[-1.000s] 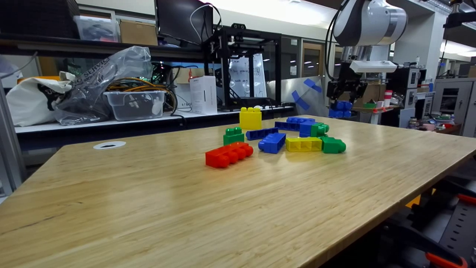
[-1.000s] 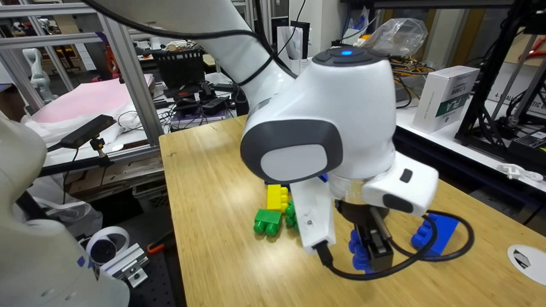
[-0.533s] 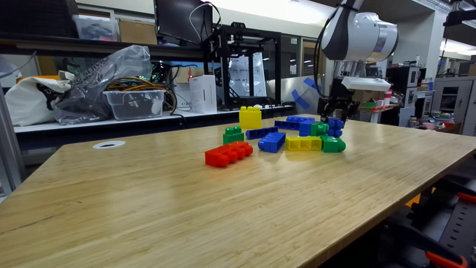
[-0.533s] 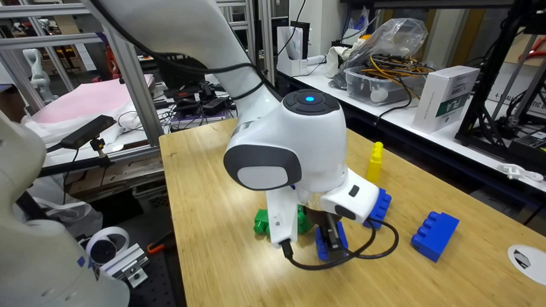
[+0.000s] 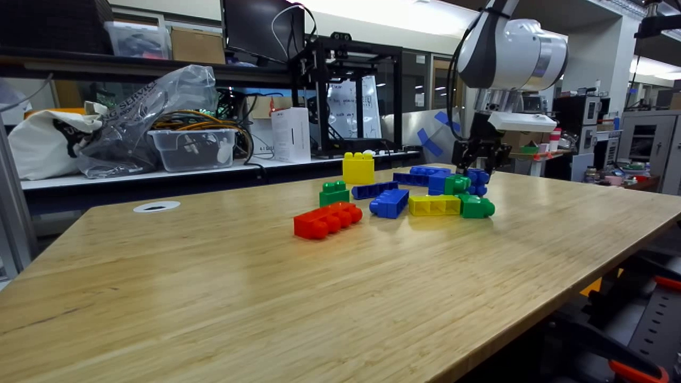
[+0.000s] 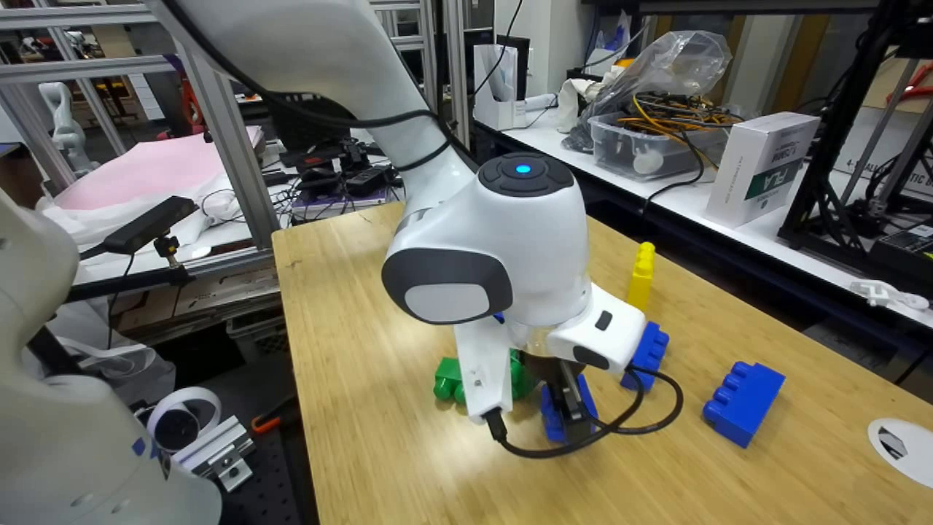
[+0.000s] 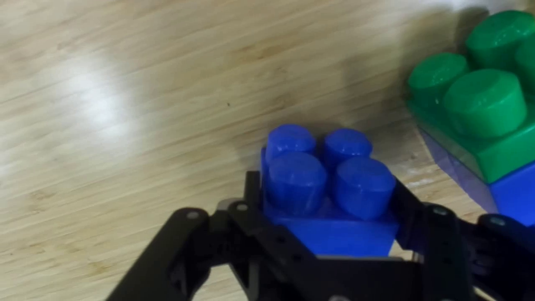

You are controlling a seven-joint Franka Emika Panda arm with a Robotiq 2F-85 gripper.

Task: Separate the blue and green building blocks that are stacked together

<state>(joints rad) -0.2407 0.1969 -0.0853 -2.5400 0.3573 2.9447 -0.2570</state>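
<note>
A bright blue studded brick [image 7: 334,234] is pinched at its sides by my gripper [image 7: 328,192], which is shut on it. In an exterior view the held blue brick [image 5: 480,182] is low by the tabletop, studs facing that camera; bricks in front hide part of it, and whether it touches the table I cannot tell. To its right in the wrist view, a green brick [image 7: 480,104] meets another blue brick [image 7: 514,196], seemingly joined. That green brick [image 5: 453,184] and blue brick [image 5: 436,184] lie sideways just left of my gripper in an exterior view.
Around lie another green brick [image 5: 476,207], a yellow brick [image 5: 434,206], several more blue bricks [image 5: 390,204], a red brick [image 5: 326,222], a small green brick [image 5: 334,196] and an upright yellow brick [image 5: 358,169]. A cable [image 6: 656,432] loops out from the wrist.
Still gripping the blue brick, the arm came down from above the table toward the green and blue pair. Over the last half second it barely shifted. The other bricks stayed put.
</note>
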